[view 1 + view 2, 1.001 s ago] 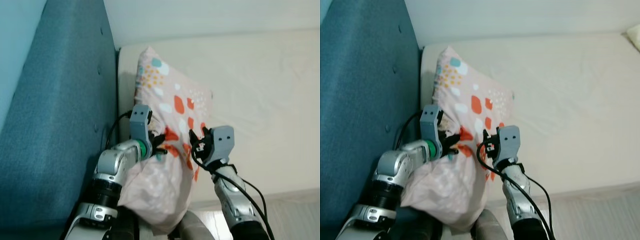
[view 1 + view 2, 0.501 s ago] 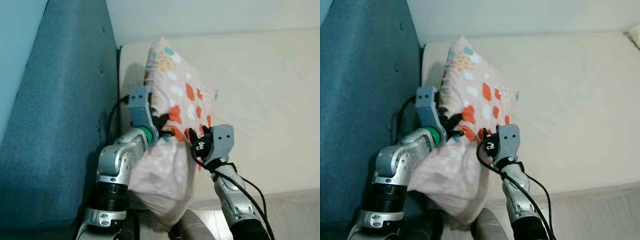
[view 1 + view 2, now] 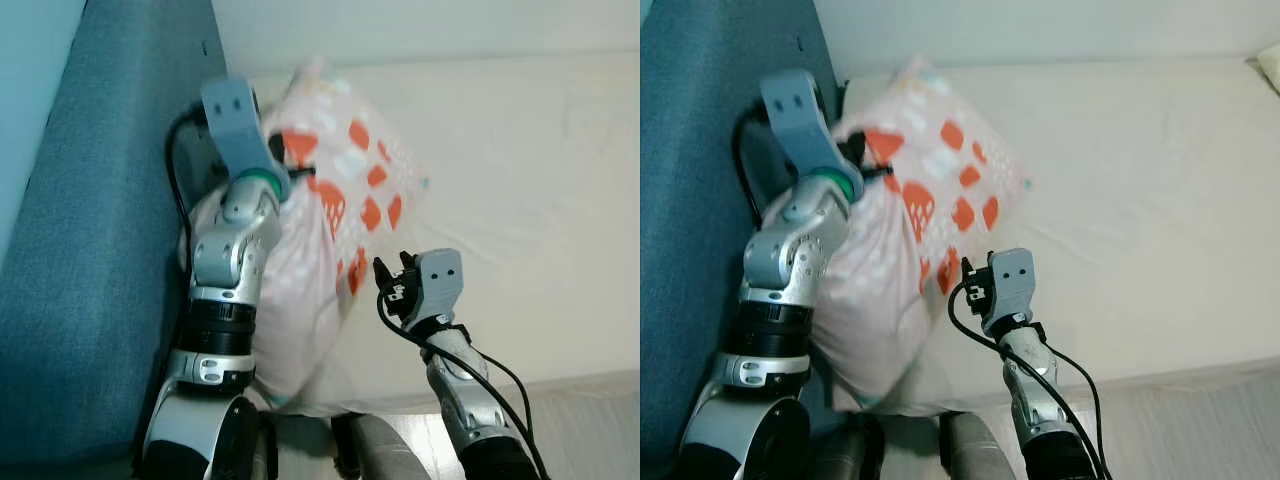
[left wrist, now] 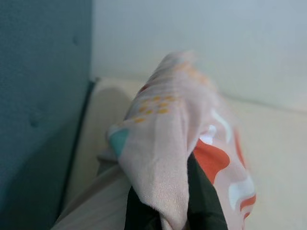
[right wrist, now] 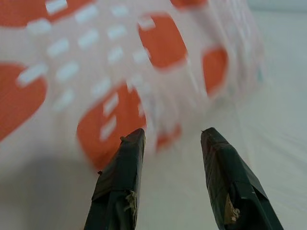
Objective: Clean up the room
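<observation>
My right gripper point(image 5: 170, 179) sits nearest me, low over the cream mattress point(image 3: 520, 180), fingers spread with nothing between them, just short of the pillow point(image 3: 340, 200). Beyond it my left arm is raised and bent, its gripper point(image 4: 163, 211) pinched shut on a fold of the pillow's pink fabric. The pillow hangs lifted beside the blue headboard point(image 3: 110, 200). Half a second ago the left gripper was lower and the right was touching the pillow; now it has let go.
</observation>
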